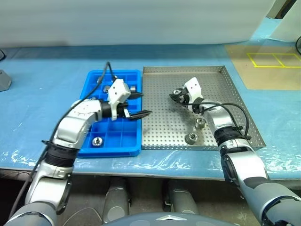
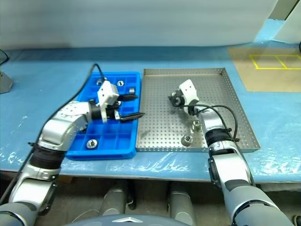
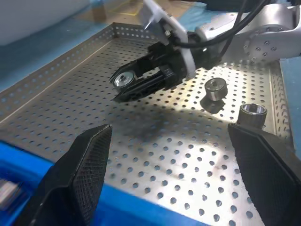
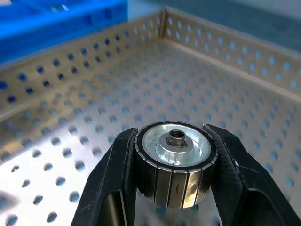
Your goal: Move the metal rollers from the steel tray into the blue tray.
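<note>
Partly tool-hidden roller (image 4: 175, 165) (rim showing)

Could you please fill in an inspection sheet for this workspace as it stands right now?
Surface: table under blue sheeting.
Job's things: steel tray with two loose rollers; a third roller is gripped. Blue tray beside it, touching, with several rollers in its compartments.
Clutter: grey object at the table's left edge.
Grippers: left gripper open over the blue tray's right edge; right gripper shut on a roller above the steel tray.
Cables: black cables on both arms.
Surroundings: yellow table markings on the far right.
</note>
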